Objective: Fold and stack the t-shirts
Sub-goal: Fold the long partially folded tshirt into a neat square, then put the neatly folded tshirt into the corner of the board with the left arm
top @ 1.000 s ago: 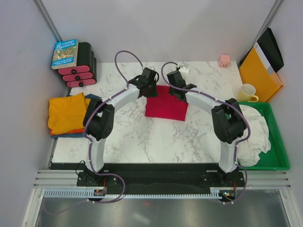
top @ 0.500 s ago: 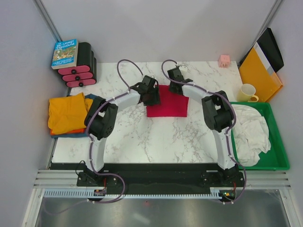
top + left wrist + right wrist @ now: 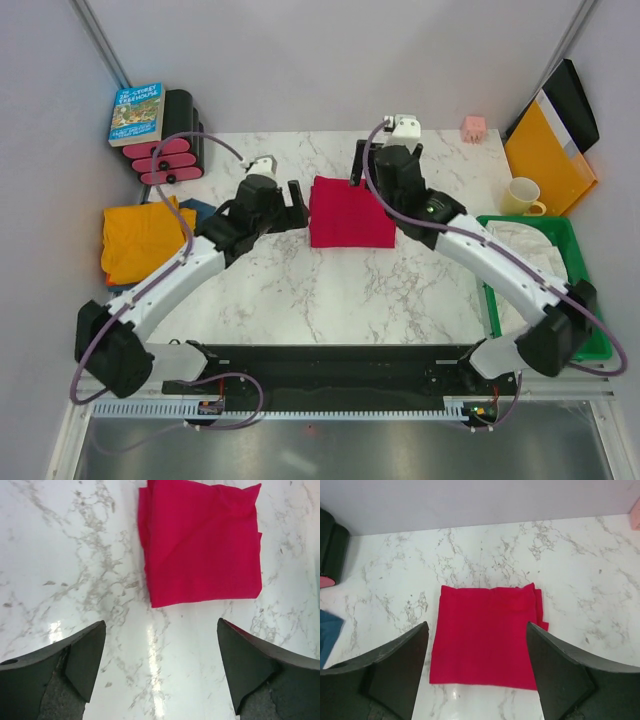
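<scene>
Task items – position:
- The crimson red soft-fabric t-shirt [image 3: 350,212] lies folded into a flat, roughly square packet on the white marble-pattern table [image 3: 330,290], midway between the left and right edges and in the far half of the surface. In the right wrist view a few layer edges protrude slightly at one corner of the packet.
- The orange soft-fabric t-shirt [image 3: 140,240] lies folded at the left edge of the table, on top of the dark blue soft-fabric t-shirt [image 3: 198,210], of which only a narrow margin shows.
- The red packet and the orange-on-blue stack are well apart.

Grippers – state:
- The left gripper [image 3: 160,665] hangs above bare table just beside the left side of the red t-shirt. Its jaws stand wide apart with nothing between them and no contact with the fabric.
- The right gripper [image 3: 477,670] is raised above the red t-shirt. Its jaws are likewise spread wide, framing the packet in the wrist view and holding nothing.

Other items:
- A green plastic tray [image 3: 590,340] holding crumpled white cloth [image 3: 535,270] sits at the right edge.
- A pale yellow ceramic mug [image 3: 522,196] stands just beyond the tray.
- A small pink cube [image 3: 473,127] rests near the far right corner.
</scene>
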Controlling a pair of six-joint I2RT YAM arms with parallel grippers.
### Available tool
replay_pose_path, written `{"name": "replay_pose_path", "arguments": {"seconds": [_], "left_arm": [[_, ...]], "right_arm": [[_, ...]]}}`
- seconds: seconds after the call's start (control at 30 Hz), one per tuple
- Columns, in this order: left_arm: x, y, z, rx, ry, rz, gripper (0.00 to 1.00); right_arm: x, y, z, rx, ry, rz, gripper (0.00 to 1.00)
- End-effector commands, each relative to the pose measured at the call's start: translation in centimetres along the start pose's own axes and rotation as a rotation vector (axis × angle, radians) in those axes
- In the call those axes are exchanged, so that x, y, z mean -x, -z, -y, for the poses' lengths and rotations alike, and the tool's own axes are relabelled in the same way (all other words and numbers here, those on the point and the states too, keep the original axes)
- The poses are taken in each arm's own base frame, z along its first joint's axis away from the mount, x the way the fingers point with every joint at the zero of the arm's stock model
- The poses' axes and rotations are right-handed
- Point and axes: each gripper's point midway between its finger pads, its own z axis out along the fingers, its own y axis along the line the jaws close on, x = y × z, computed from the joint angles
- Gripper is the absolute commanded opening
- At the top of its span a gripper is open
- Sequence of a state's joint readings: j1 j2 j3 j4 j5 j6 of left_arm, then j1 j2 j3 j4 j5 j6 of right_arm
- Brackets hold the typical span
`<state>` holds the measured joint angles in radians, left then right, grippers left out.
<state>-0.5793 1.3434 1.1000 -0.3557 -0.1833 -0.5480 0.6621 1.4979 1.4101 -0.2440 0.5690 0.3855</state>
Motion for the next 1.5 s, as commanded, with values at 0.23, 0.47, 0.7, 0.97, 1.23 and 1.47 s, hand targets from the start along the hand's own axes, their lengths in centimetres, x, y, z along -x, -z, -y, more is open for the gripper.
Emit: {"name": "replay_pose_path", "arguments": {"seconds": [0.23, 0.47, 0.7, 0.97, 1.23, 1.47], "left_arm": [[2.1, 4.6, -14.8, 0.448, 0.043, 0.100, 0.79], [3.2, 1.0, -20.1, 0.535, -0.216, 0.286, 0.96], [0.9, -0.3, -23.0, 0.459, -0.230, 0.560, 1.00], [0.0, -0.6, -22.6, 0.346, -0.242, 0.644, 1.00], [-1.0, -1.0, -22.8, 0.343, -0.258, 0.614, 1.00], [-0.9, -1.0, -22.7, 0.339, -0.259, 0.618, 1.00]], "right_arm": [[-2.8, 10.6, 6.7, -0.092, 0.127, 0.018, 0.97], [-5.9, 13.3, 8.5, -0.078, 0.144, -0.030, 0.98], [-6.9, 15.1, 9.7, -0.046, 0.134, -0.051, 0.98], [-7.6, 15.8, 9.8, 0.000, 0.137, -0.067, 0.98], [-8.6, 15.2, 9.1, 0.013, 0.129, -0.094, 0.98], [-8.0, 13.7, 8.0, -0.012, 0.117, -0.049, 0.98]]}}
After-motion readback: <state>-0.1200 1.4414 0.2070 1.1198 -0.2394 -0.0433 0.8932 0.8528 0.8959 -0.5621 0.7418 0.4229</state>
